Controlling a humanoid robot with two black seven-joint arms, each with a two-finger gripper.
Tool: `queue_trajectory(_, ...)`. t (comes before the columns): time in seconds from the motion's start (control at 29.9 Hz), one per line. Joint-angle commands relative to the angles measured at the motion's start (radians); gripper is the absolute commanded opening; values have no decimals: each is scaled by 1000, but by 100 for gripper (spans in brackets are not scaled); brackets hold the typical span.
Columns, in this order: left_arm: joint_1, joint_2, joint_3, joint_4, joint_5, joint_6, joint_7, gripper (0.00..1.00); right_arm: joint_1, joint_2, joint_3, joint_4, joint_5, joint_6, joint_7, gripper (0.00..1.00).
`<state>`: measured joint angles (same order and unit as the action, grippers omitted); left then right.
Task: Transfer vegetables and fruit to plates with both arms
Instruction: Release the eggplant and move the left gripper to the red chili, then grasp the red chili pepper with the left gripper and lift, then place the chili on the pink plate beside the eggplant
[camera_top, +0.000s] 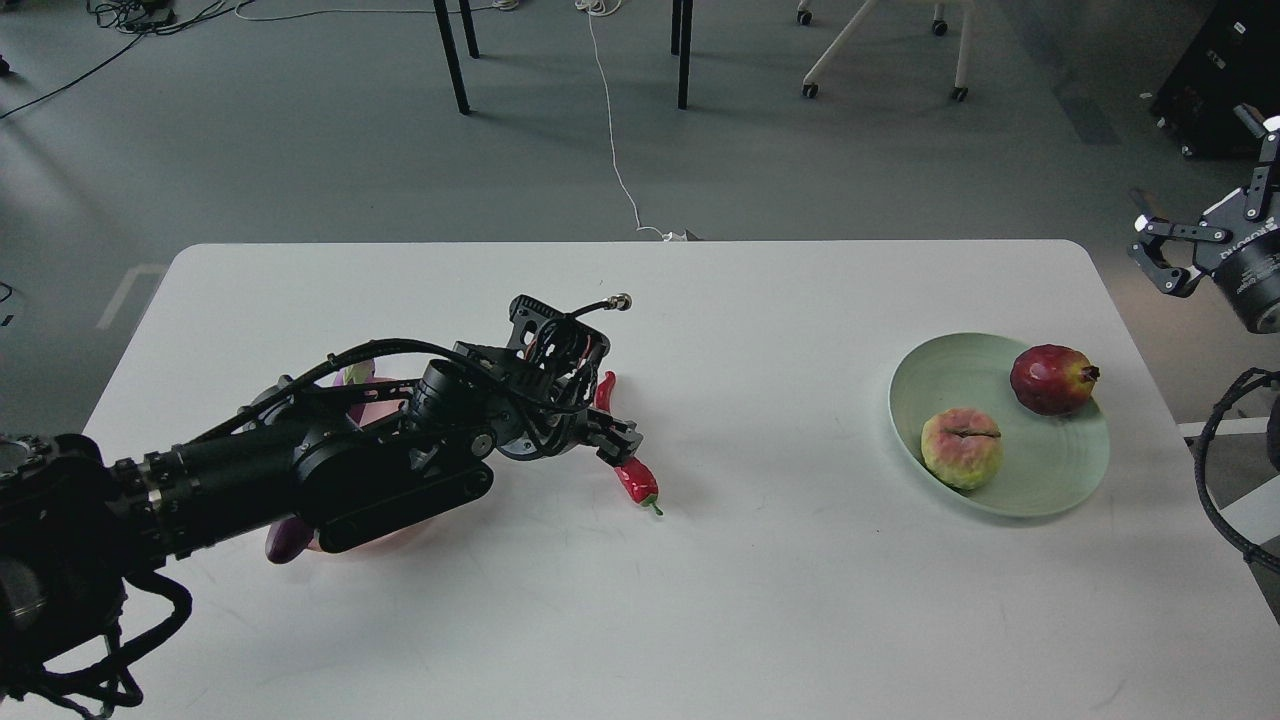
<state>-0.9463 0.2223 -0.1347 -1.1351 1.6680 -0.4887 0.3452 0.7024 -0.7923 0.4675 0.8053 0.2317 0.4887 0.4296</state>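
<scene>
Left tool (612, 440): frame centre, low over the white worktop (760, 600), fingers at the red chili pepper (632, 478); they look closed around its upper part, but the wrist hides the contact, so I cannot tell for sure.
Right tool (1160, 262): right edge of frame, off the worktop, fingers spread, holding nothing.
Chili pepper: centre, stem end toward lower right, lying on or just above the worktop.
Eggplant (288, 542): lower left, mostly hidden under the left arm, on the pink plate (385, 412).
Green plate (1050, 480): right of frame, carrying pomegranate (1052, 379) and lumpy yellow-pink fruit (961, 448).
Risk: thin, glossy, curved pepper could slip or swing out of a shallow pinch.
Risk: the arm lies over the pink plate; swinging back could nudge the eggplant or plate.
Count: two plates, two fruit, two vegetables, two arms.
Progress, as judged: fruit done, pepper outstanding.
</scene>
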Motion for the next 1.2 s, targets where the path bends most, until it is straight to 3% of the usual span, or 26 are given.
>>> queue_trajectory(0.0, 14, -1, 1, -3, 1, 0, 1, 73, 0, -2, -1, 0, 0, 0, -2, 99)
queue_trajectory(0.27, 43, -15, 1, -3, 33, 1, -2, 60, 0, -5, -1, 3, 0, 0, -2, 99)
queue_trajectory(0.57, 43, 9, 0, -14, 24, 0, 1, 18, 0, -2, -3, 2, 0, 0, -2, 99)
queue_trajectory(0.63, 43, 14, -3, -15, 24, 0, 1, 13, 0, -2, -3, 2, 0, 0, -2, 99)
queue_trajectory(0.8, 32, 57, -16, -101, 22, 0, 0, 8, 0, -4, -3, 2, 0, 0, -2, 99)
queue_trajectory(1.04, 9, 357, -46, -432, 18, 0, -2, 10, 2, -5, -6, 2, 0, 0, -3, 99)
queue_trajectory(1.17, 20, 515, -42, -486, 18, 0, -6, 11, 5, -5, -7, 0, -2, 0, -3, 99)
